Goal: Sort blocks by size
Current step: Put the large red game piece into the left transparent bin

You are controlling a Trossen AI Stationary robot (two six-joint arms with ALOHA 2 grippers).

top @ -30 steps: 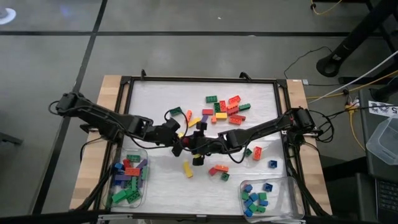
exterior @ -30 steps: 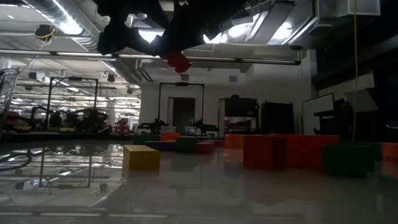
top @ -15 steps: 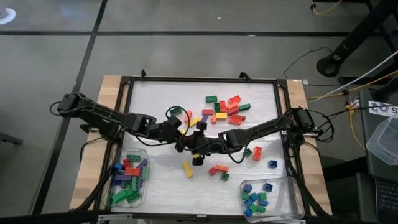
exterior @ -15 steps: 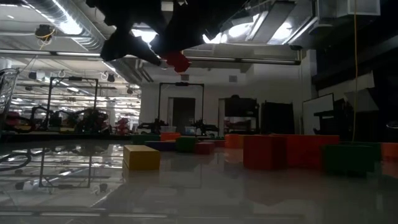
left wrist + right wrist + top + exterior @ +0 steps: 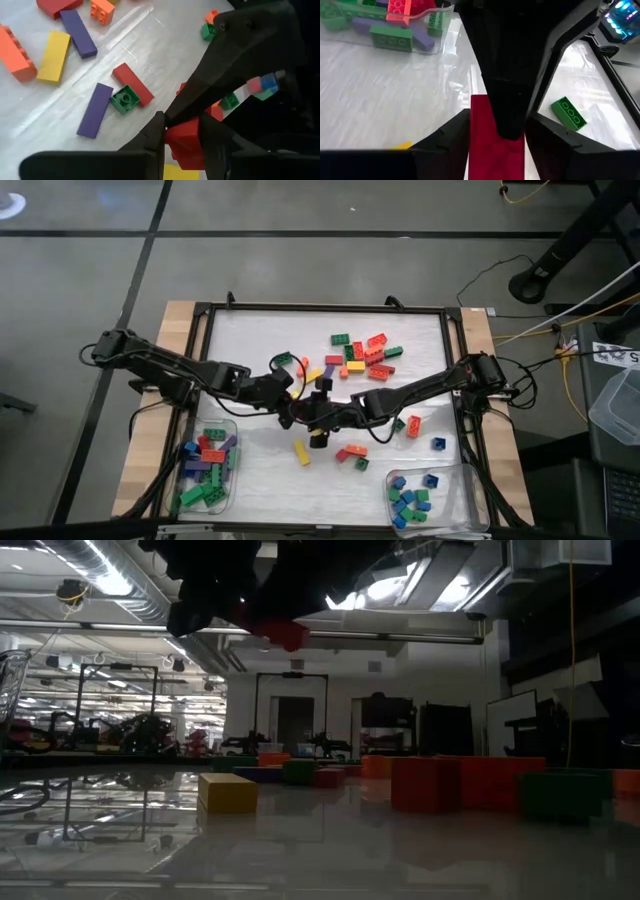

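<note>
My left gripper (image 5: pixel 182 132), wide open a second ago, has now closed on the red block (image 5: pixel 186 145) in the air above the middle of the table (image 5: pixel 260 340), while my right gripper (image 5: pixel 496 131), which was holding this block, begins to loosen its fingers around it. I judge that the handover is almost done, so this long block can go next to the tray (image 5: pixel 232 492) at my left.
</note>
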